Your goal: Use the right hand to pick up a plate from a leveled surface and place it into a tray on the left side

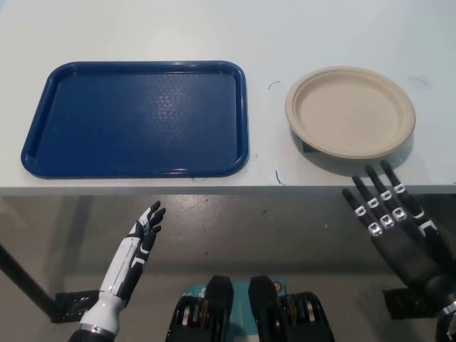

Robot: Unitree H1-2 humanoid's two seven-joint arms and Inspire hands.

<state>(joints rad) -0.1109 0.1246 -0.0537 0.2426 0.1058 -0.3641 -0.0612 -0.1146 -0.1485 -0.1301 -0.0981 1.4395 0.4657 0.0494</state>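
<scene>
Plate (350,112) untouched on your table (142,21) | right hand (392,224) spread wide just below it | left hand (139,242) open, resting | tray (135,117) empty

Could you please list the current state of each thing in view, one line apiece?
Plate: right way up, empty, on the table to the right of the tray, untouched.
Tray: flat on the table, nothing in it.
Right hand: open, fingers spread, near the table's front edge below the plate, holding nothing.
Left hand: open, resting below the table edge at lower left, holding nothing.
</scene>
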